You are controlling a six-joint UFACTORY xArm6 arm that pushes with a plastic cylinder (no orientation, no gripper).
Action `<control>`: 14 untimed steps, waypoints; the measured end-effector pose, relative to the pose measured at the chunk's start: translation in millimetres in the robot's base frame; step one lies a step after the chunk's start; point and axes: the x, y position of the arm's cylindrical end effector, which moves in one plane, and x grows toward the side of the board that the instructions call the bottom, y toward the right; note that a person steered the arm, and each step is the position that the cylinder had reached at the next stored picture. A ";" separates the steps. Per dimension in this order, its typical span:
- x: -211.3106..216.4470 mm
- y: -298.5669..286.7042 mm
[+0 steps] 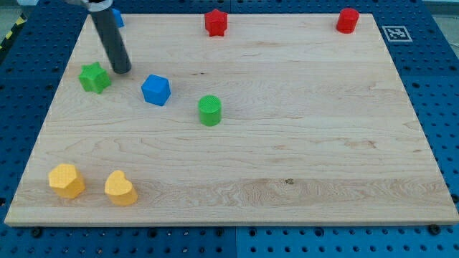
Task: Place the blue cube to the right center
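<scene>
Our wooden board [287,158] fills nearly the whole view, resting on a blue perforated table [437,86], and most of its right half carries no blocks. My tip [122,71] ends a plain dark rod with nothing to open or close; it rests on the board near the view's upper left, just right of the green star [95,77] and apart from the blue cube [155,90], which sits a little to the tip's lower right, in the left half of the board. We judge the push has not started, and the cube has most of the board's width to cross. The chief risk is the green cylinder [210,110], just to the cube's lower right: a push slanting toward the view's bottom would drive the cube into it and carry both along. An off-centre contact could also spin the cube and let it slip off the tip, and backing up carelessly might nudge the green star. The cube has no long axis; it sits turned so that a corner, not a flat face, points roughly toward the view's bottom. Two yellow blocks [67,180] [120,188] lie at lower left, a red block [216,22] and a red cylinder [348,20] along the top, and a second blue block [117,18] peeks out behind the rod.
</scene>
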 end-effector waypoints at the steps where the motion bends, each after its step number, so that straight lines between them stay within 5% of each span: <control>1: -4.3 49.6; 5: 13.5 83.4; 7: 22.8 17.7; 9: 32.9 10.9; 14: 98.2 87.0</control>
